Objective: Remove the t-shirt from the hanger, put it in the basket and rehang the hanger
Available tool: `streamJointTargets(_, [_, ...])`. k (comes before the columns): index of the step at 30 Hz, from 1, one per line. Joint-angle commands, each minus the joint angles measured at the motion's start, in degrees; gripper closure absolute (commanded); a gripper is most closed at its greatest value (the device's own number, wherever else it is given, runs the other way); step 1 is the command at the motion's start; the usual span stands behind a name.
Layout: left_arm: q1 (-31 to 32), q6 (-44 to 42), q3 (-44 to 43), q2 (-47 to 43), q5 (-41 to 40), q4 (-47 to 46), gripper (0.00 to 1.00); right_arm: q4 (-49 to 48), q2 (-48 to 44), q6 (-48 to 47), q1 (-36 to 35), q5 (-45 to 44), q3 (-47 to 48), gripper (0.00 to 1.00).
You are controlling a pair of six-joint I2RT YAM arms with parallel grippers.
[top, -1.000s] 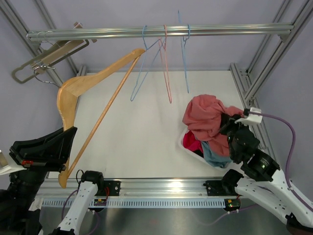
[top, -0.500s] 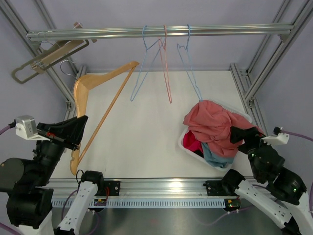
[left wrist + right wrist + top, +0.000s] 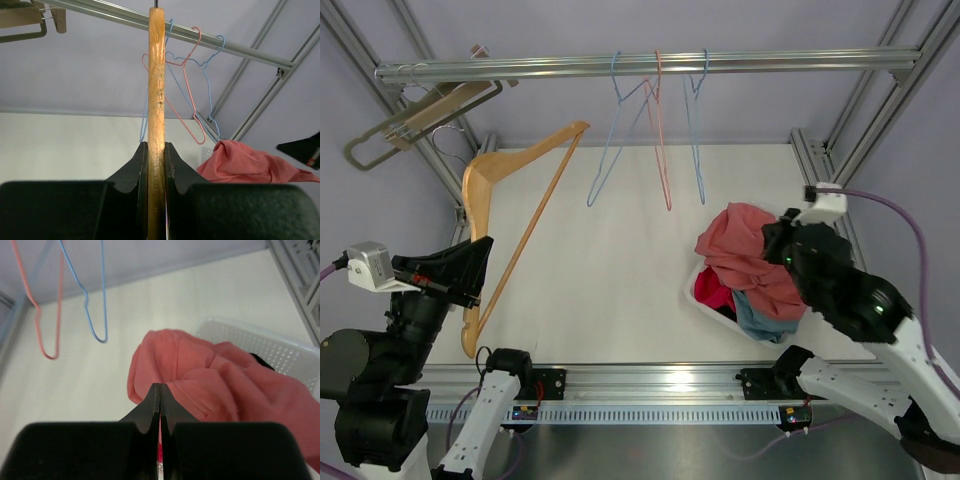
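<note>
The bare wooden hanger [image 3: 525, 232] slants over the left of the table, its hook end near the rail. My left gripper [image 3: 478, 268] is shut on its lower part; in the left wrist view the hanger [image 3: 156, 75] stands clamped between the jaws of that gripper [image 3: 156, 145]. The salmon t-shirt [image 3: 745, 245] lies crumpled on top of the white basket [image 3: 695, 295], off the hanger. My right gripper [image 3: 775, 240] hovers at the shirt's right side. In the right wrist view that gripper [image 3: 160, 386] is shut with nothing between the tips, just above the t-shirt [image 3: 210, 375].
Three wire hangers hang from the rail [image 3: 770, 62]: blue [image 3: 605, 170], pink [image 3: 662, 150] and blue [image 3: 698, 140]. A second wooden hanger [image 3: 420, 115] hangs at the far left. The basket holds other clothes [image 3: 760, 318]. Metal frame posts [image 3: 845, 150] stand along the table's right side.
The right gripper let go of the t-shirt, pulled back, then shut and came over the heap again. The left arm lowered the wooden hanger. One blue wire hanger has been swinging.
</note>
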State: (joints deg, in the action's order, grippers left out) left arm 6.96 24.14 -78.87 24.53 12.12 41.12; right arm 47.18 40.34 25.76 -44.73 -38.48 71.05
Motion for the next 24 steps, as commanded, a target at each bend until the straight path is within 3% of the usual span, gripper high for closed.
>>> streamJointTargets(1, [-0.02,-1.46,0.21,-0.72,-1.66,-4.21,1.0,-2.52,6.66,-2.04,2.53,4.9,-6.34,1.0])
streamJointTargets(3, [-0.02,-1.9,0.03,-0.28,-1.66,-4.21,1.0,-7.0,7.56,1.38,6.3,9.1,-11.08,1.0])
streamJointTargets(4, [-0.02,-2.08,0.03,-0.1,-1.92,-4.21,1.0,-11.01,7.91,2.7,12.41,12.78,-16.76,1.0])
streamJointTargets(6, [-0.02,-2.61,-0.06,0.6,-2.54,-4.3,1.0,-15.08,8.0,9.46,17.99,21.85,-23.37,1.0])
streamJointTargets(9, [-0.02,-3.05,-0.32,1.39,-3.24,-4.3,1.0,-23.43,5.73,19.39,19.86,25.02,-40.22,1.0])
streamJointTargets(11, [-0.02,-3.31,-0.41,1.66,-3.51,-4.3,1.0,-28.79,1.69,25.27,19.77,27.57,-46.32,1.0])
streamJointTargets(13, [-0.02,-3.31,-0.49,2.27,-3.51,-4.3,1.0,-28.9,-3.47,27.67,19.86,27.06,-52.14,1.0])
streamJointTargets(17, [-0.02,-3.4,-0.84,4.55,-2.98,-4.39,1.0,-21.35,-13.6,26.29,19.86,21.45,-51.54,0.95])
streamJointTargets(18, [-0.02,-3.4,-0.93,5.34,-3.07,-4.39,1.0,-19.08,-16.92,25.23,19.77,20.91,-49.1,0.89])
streamJointTargets(19, [-0.02,-3.4,-1.11,6.91,-3.07,-4.47,1.0,-18.36,-18.09,24.17,19.86,20.47,-47.51,0.68])
streamJointTargets(22, [-0.02,-3.92,-2.25,9.82,-3.68,-5.18,1.0,-14.77,-19.16,18.02,19.86,21.16,-39.43,0.28])
streamJointTargets(23, [-0.02,-4.19,-3.47,12.27,-3.77,-5.35,1.0,-13.44,-18.63,15.05,19.86,21.95,-36.97,0.08])
streamJointTargets(24, [-0.02,-4.45,-4.0,13.42,-3.77,-5.61,1.0,-10.99,-17.67,13.54,19.77,22.22,-31.98,0.03])
